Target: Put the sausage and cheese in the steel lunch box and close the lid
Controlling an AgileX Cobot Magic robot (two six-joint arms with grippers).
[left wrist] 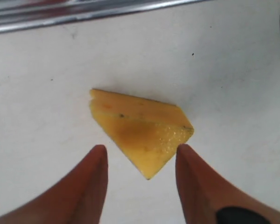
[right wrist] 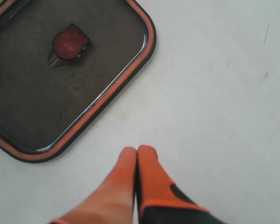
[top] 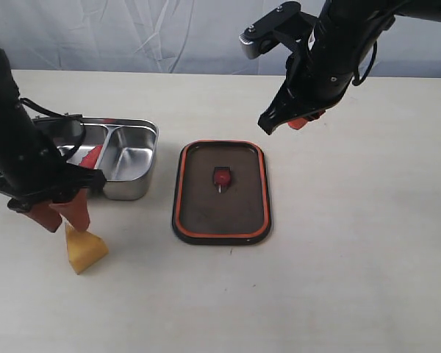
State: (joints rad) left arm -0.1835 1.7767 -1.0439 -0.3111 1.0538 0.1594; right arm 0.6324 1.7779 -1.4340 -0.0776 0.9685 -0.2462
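Steel lunch box (top: 136, 163): one, open on the table (top: 338, 279), with two compartments split by a divider.
Left compartment, exterior view: holds the one sausage (top: 93, 154), red, partly hidden behind my left arm.
Right compartment: I see only bare steel.
Cheese (top: 84, 250): one yellow wedge, outside the box, lying on the table just in front of it.
Lid (top: 222, 213): one, off the box, flat on the table beside it, its orange rim showing and one red valve (top: 221, 176) at its centre.
My left pincer (left wrist: 140, 158): released. Its two orange fingertips (left wrist: 95, 161) stand apart with the wedge's point below them. Neither tip meets the cheese's edge, both are clear of it.
My right pincer (right wrist: 137, 154): clenched on nothing, tips pressed together, above bare table near a corner of the lid.
Pincers: two.
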